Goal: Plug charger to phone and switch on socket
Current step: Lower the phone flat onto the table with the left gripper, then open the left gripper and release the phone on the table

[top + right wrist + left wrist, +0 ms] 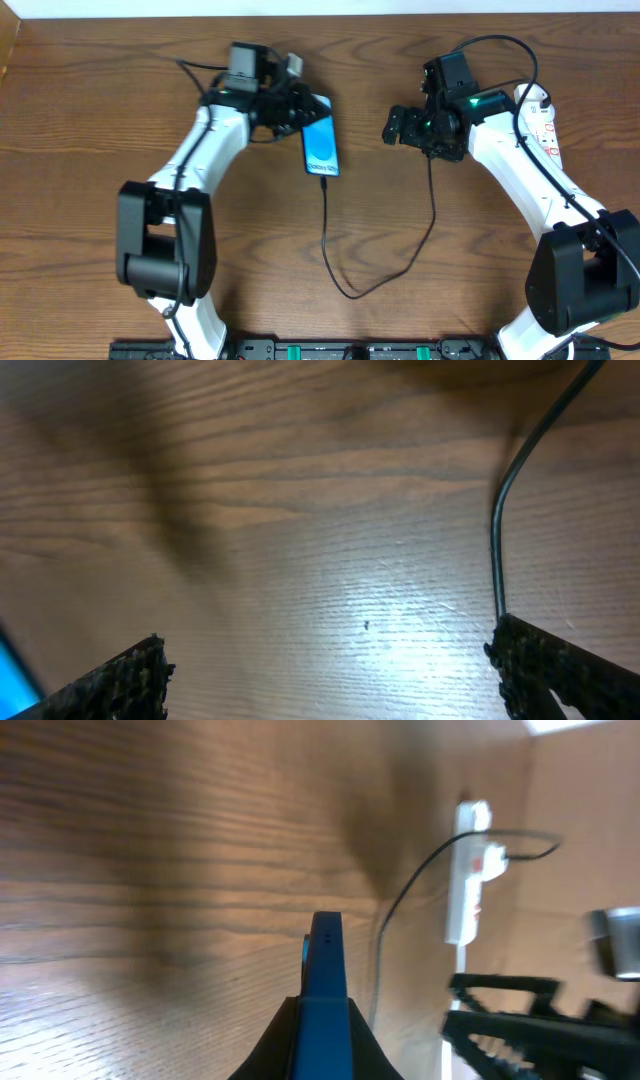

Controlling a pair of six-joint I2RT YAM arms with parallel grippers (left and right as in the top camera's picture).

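Left end effector (303, 116) closed on the upper end of the phone (321, 147), which sits screen up between the two arms. Charger (327, 240) meets the phone's lower edge and loops across the worktop (100, 110). Right end effector (398, 126) has its fingers wide apart (nothing held). Socket (467, 870) lies beyond the phone in the left wrist view.

Bare wooden table (365, 90) lies open between the phone (321, 145) and the right gripper (392, 127), wide enough to pass. Lower down, the charger cable (328, 240) loops across the middle, fencing that patch. Seen from the left wrist, the power strip (467, 870) has bare wood on one side, the charger cable running up to it
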